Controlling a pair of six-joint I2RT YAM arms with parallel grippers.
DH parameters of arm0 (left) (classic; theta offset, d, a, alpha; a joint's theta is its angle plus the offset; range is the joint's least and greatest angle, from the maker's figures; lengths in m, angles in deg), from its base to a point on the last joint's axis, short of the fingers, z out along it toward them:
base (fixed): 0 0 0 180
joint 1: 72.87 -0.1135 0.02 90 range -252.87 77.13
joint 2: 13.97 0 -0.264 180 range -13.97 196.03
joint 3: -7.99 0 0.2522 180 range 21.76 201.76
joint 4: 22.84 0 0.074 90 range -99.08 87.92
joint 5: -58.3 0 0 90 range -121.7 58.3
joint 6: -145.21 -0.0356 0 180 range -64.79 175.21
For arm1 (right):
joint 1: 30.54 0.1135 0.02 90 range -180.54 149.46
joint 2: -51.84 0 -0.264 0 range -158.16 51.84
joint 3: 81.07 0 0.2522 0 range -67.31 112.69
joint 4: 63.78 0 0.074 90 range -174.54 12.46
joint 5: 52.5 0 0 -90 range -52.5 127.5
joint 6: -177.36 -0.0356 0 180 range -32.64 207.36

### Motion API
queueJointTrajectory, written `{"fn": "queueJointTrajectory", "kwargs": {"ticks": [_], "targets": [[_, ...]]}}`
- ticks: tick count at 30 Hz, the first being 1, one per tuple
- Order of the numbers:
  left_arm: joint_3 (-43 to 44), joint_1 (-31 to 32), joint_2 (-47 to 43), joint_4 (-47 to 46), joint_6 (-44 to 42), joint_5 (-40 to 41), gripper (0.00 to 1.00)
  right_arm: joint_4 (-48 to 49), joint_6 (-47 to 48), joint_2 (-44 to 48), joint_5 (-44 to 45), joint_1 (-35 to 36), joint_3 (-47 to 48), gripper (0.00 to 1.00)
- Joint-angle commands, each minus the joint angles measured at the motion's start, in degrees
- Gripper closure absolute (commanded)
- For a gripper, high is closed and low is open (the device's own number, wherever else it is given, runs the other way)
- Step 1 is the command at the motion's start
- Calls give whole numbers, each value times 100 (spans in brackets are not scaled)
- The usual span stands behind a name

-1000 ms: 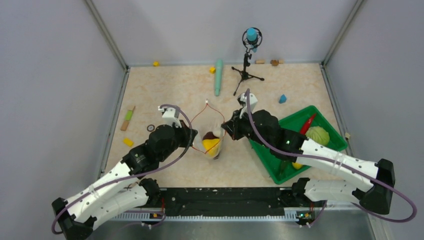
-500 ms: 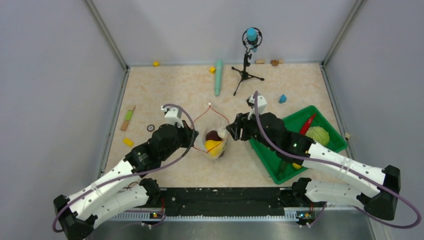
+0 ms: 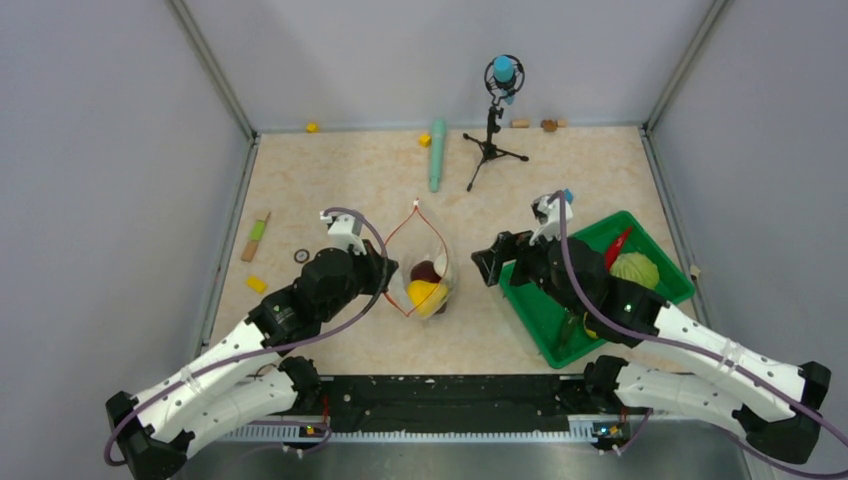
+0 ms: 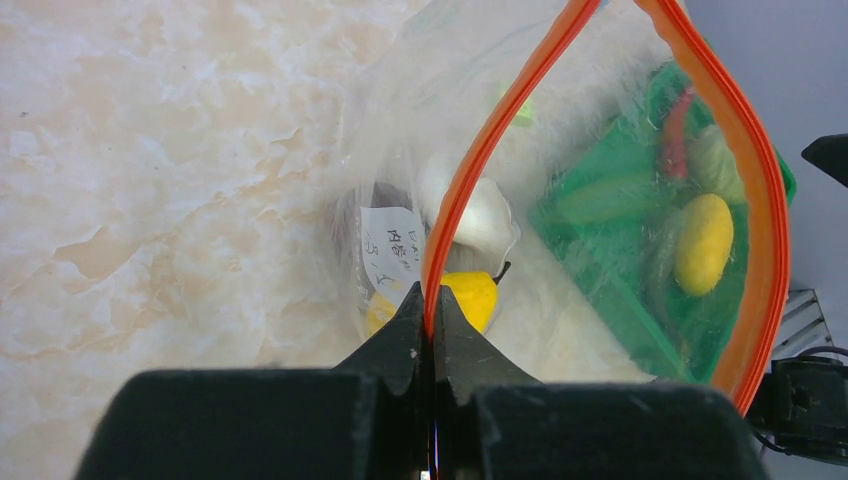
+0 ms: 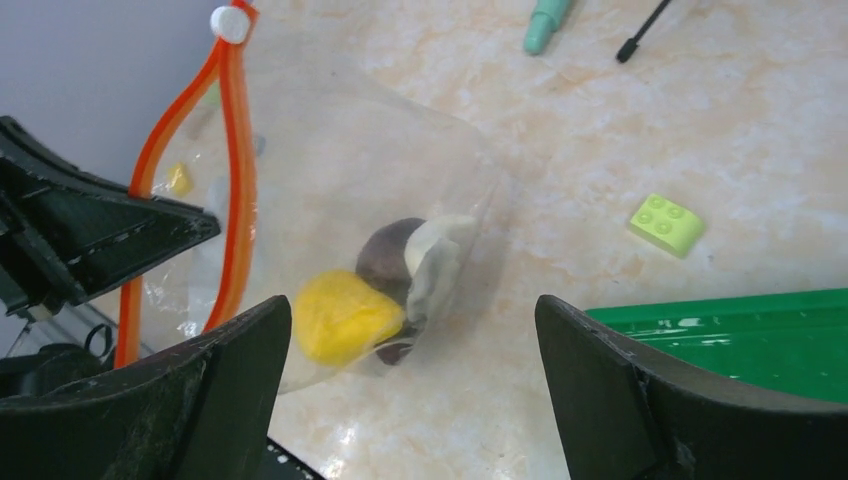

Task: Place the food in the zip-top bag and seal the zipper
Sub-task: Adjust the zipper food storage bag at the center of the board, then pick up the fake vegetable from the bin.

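Pinching the zipper [image 4: 500,130] with my left gripper [image 4: 432,300], I am holding the zip-top bag [image 3: 425,275] up off the desk [image 3: 350,180] near the middle, its mouth gaping in a wide orange-red loop. The jaws are fully closed on the near part of that strip, and the white slider [image 5: 231,22] is sitting at the far end. Inside the bag, a yellow piece [image 5: 345,318], a dark red round piece [image 5: 390,255] and the white garlic bulb [image 5: 437,255] are lying together at the bottom.

To the right of the bag, my right gripper [image 3: 493,262] is hanging over the left edge of the green tray [image 3: 545,310], jaws spread wide and carrying nothing. As I read it, I am in the loading step, between one drop and the next pick.

Farther right, the tray is holding the red chili [image 3: 617,245], the green leafy ball [image 3: 636,270] and a second yellow piece [image 4: 705,243]. The next move is calling for the right gripper to swing over the tray, come down on one of those pieces and close on it. Meanwhile the left must not slacken its pinch, or the mouth will likely sag shut. Sealing is waiting until the tray's food is bagged.
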Motion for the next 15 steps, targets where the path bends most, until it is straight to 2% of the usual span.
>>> {"fn": "queueJointTrajectory", "kwargs": {"ticks": [1,3,5,10,15], "targets": [[0,15,-97,-335,68,-48,100,-432,17,337,877,-102,218,9],[-15,15,-95,-353,75,-63,100,-865,-141,302,1521,-304,212,9],[-24,15,-86,-370,84,-72,100,-1324,-474,194,1720,-762,202,8],[-5,14,-46,-356,84,-97,100,-1670,-808,-67,1005,-2175,-194,7],[-9,11,-2,-341,75,-5,100,-1819,-1167,-476,1002,-2650,-706,6]]}}
